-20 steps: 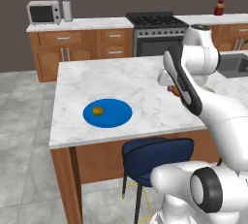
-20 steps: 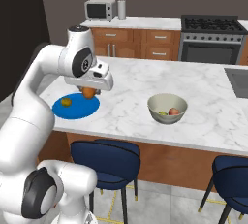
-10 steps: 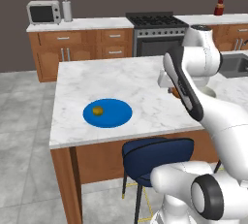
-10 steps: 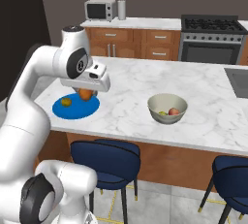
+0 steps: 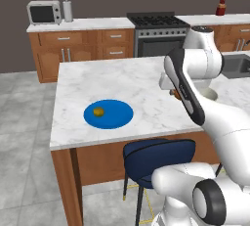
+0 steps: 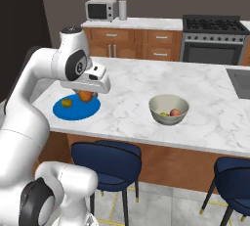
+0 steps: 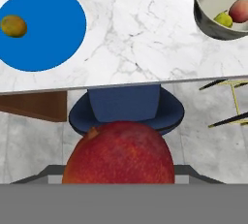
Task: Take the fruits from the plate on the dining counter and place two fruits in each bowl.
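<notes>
The hand had carried the orange fruit, gripped between its fingers, off the blue plate and was almost where it had been half a second before, which suggests the third transfer was under way. By count: one olive-yellow fruit lay on the plate behind the hand, two fruits sat in the cream bowl ahead of it, one was held. The second bowl could not be located.
</notes>
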Tool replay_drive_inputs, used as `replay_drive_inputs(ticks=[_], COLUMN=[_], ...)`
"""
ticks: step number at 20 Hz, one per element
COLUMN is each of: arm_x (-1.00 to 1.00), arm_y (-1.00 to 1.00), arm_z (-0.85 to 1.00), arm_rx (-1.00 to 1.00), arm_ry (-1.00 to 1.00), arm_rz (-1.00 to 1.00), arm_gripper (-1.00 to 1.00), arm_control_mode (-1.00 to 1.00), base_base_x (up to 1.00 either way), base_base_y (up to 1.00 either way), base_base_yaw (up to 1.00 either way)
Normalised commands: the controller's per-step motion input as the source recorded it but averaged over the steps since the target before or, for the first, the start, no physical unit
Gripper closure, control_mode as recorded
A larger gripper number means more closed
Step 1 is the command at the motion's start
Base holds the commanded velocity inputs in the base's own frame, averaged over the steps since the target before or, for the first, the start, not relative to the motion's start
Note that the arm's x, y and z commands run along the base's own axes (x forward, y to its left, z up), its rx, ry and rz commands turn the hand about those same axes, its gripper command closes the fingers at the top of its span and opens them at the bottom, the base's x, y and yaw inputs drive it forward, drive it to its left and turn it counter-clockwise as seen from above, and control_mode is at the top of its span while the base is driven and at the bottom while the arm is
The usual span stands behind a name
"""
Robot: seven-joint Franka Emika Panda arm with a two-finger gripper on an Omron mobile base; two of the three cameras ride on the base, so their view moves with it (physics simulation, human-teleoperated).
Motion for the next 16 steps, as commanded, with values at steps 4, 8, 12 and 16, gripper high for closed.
replay_drive_inputs(ticks=[4, 8, 12, 16], arm_x=[0.0, 0.0, -0.05, 0.0], arm_y=[0.0, 0.0, 0.0, 0.0], arm_z=[0.0, 0.0, 0.0, 0.0], arm_rx=[-0.02, -0.01, 0.0, 0.0], arm_ry=[0.0, 0.0, 0.0, 0.0], arm_rz=[0.0, 0.0, 0.0, 0.0], arm_gripper=[1.0, 1.0, 1.0, 1.0], arm_control_mode=[-1.0, -1.0, 1.0, 1.0], base_base_x=[0.0, 0.0, -0.12, -0.43], base_base_y=[0.0, 0.0, -0.12, -0.69], base_base_yaw=[0.0, 0.0, 0.0, 0.0])
